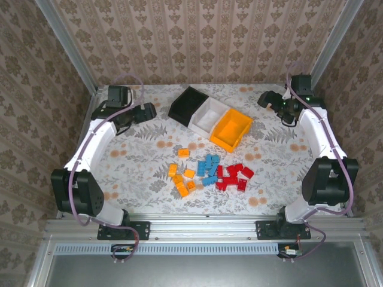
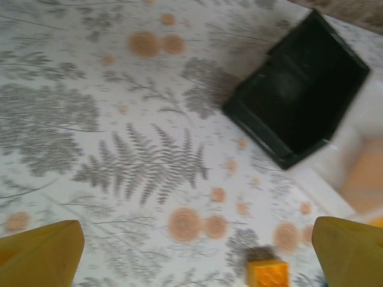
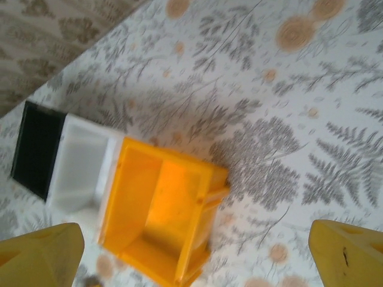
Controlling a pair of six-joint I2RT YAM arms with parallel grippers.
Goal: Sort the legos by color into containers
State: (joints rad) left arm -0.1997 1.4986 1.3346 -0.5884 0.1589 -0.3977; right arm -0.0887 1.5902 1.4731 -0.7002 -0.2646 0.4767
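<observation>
landmark: white bin (image 1: pixel 209 118), the middle of the three containers on the tabletop (image 1: pixel 137 149)
black bin (image 1: pixel 187 105): touching the white bin's left side
orange-yellow bin (image 1: pixel 231 130): touching the white bin's right side
legos (image 1: pixel 209 179): loose on the tabletop, nearer the arm bases than the white bin (orange bricks (image 1: pixel 182 190) leftmost, blue bricks (image 1: pixel 209 162) in the middle, red bricks (image 1: pixel 230 177) rightmost)
left tool (image 1: pixel 151 111): left of the white bin, beyond the black bin, fingers spread wide, holding nothing
right tool (image 1: pixel 264 99): right of the white bin, fingers wide apart, holding nothing

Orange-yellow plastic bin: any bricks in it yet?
Empty. The orange-yellow plastic bin shows a bare floor in the right wrist view.
</observation>
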